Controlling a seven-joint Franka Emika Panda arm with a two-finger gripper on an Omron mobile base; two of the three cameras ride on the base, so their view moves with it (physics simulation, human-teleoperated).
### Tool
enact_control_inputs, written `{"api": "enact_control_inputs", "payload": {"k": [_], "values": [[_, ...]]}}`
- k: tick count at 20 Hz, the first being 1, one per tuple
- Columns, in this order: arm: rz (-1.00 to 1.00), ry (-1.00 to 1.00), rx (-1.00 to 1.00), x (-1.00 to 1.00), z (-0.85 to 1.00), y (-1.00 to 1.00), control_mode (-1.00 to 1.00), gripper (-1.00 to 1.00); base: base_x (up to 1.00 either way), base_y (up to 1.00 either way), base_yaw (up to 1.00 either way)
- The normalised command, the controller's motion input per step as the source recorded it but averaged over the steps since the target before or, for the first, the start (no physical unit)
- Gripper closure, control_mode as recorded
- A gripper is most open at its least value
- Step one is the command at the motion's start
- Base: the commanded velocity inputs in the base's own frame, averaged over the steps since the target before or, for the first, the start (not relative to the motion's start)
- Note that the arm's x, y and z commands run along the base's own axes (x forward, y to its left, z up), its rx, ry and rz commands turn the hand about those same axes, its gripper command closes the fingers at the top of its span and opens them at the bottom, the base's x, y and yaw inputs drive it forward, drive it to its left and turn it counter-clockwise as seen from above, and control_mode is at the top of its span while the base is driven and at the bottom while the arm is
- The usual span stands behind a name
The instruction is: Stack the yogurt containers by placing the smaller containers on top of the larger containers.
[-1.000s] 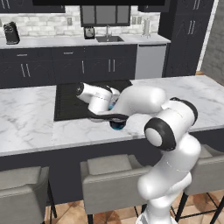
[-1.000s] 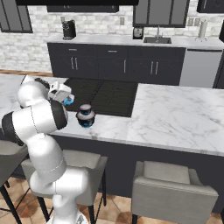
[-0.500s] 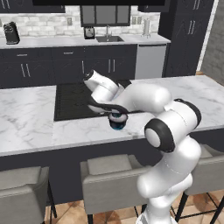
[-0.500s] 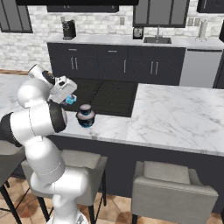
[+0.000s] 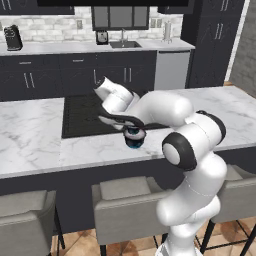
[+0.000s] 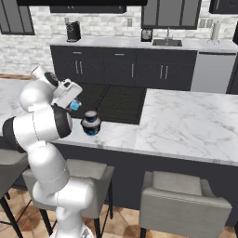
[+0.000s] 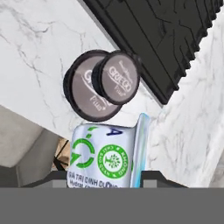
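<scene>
The landmark here is the black cooktop (image 5: 95, 115) set into the marble counter (image 5: 30, 135). Just off its front edge, on the marble, stands a stack of two dark yogurt cups: the big cup (image 7: 85, 94) at the bottom with its blue base (image 6: 90, 131) on the counter, and the middle cup (image 7: 117, 78) sitting on top of it. In the hand view both pale grey-pink lids face the camera. The upper lid carries a word in white capitals that looks like "GRECO", with smaller writing beneath that is too blurred to read. The lower lid shows part of the same print, half covered by the cup above.

The gripper (image 6: 73, 103) hangs above the counter, just beside the stack and level with the cooktop's front corner. Its fingers are closed on the small light-blue cup (image 7: 105, 155), which sits between them at the bottom of the hand view. That cup's label is white and pale blue with two round green emblems, one like curved arrows and one like a tree ringed with tiny lettering. Below them runs a line of dark print beginning "GIA TRI DINH"; the rest cannot be made out. The small cup is held in the air, apart from the stack.
</scene>
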Motion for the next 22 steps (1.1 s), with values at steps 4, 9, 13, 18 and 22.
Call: {"api": "enact_control_inputs", "payload": {"k": [4,9,13,18,22], "values": [[0.07,0.00,-0.15,0.00,0.00,-0.07,-1.00,1.00,0.00,0.00,0.00],[0.04,-0.01,-0.07,-0.09,0.00,-0.46,-1.00,1.00,0.00,0.00,0.00],[0.05,-0.02,0.00,-0.17,0.00,-0.67,-1.00,1.00,0.00,0.00,0.00],[0.06,0.00,0.00,-0.01,0.00,-0.12,-1.00,1.00,0.00,0.00,0.00],[0.09,0.00,0.00,0.09,0.00,0.03,-1.00,1.00,0.00,0.00,0.00]]}}
